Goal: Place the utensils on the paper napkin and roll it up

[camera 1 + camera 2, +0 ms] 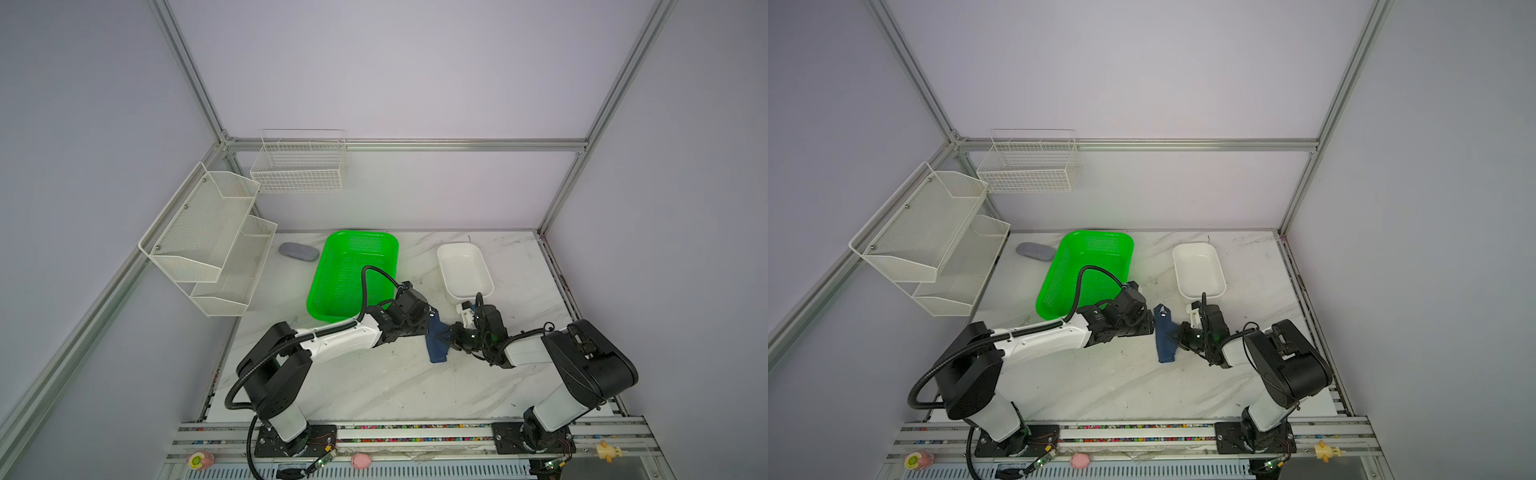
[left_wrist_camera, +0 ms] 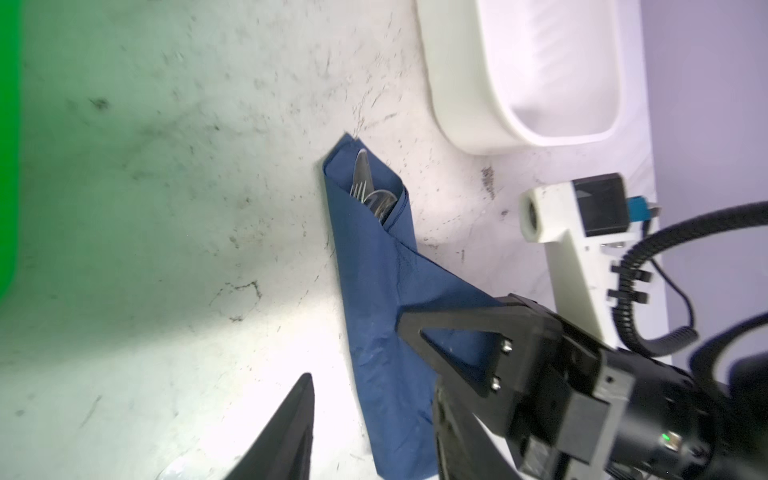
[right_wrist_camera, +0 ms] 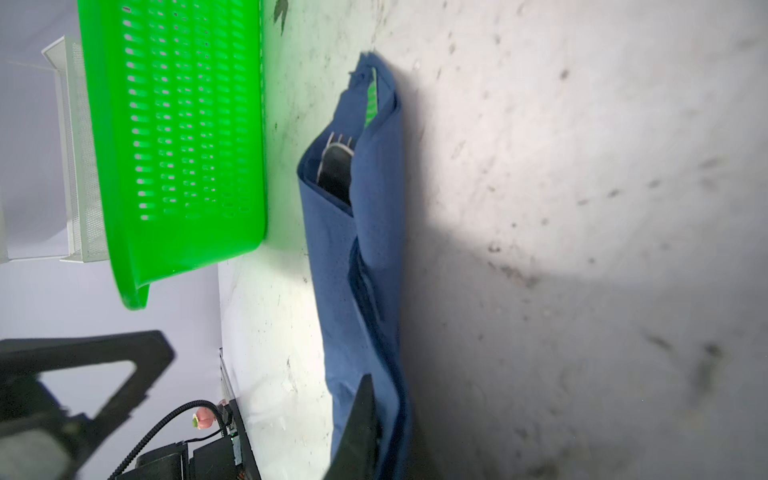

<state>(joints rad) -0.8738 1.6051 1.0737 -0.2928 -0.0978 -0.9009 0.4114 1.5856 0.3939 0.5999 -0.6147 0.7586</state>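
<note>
So the paper napkin (image 1: pixel 437 340) is a narrow roll lying on the counter (image 1: pixel 374 386), between the green basket (image 1: pixel 353 245) and the white tray (image 1: pixel 457 246), not in either one. The utensils (image 2: pixel 370 187) are tucked inside it, tips poking out one end. My right end effector (image 2: pixel 405 322) is pinched tight on a loose flap. My left end effector (image 1: pixel 430 322) has its fingers parted, gripping nothing, right by the roll.

Both top views were evenly, softly lit. Wrist views were fairly sharp; grey shadow lay just beside the right gripper (image 3: pixel 368 388), and the tabletop (image 3: pixel 582 104) beyond it glared white.
</note>
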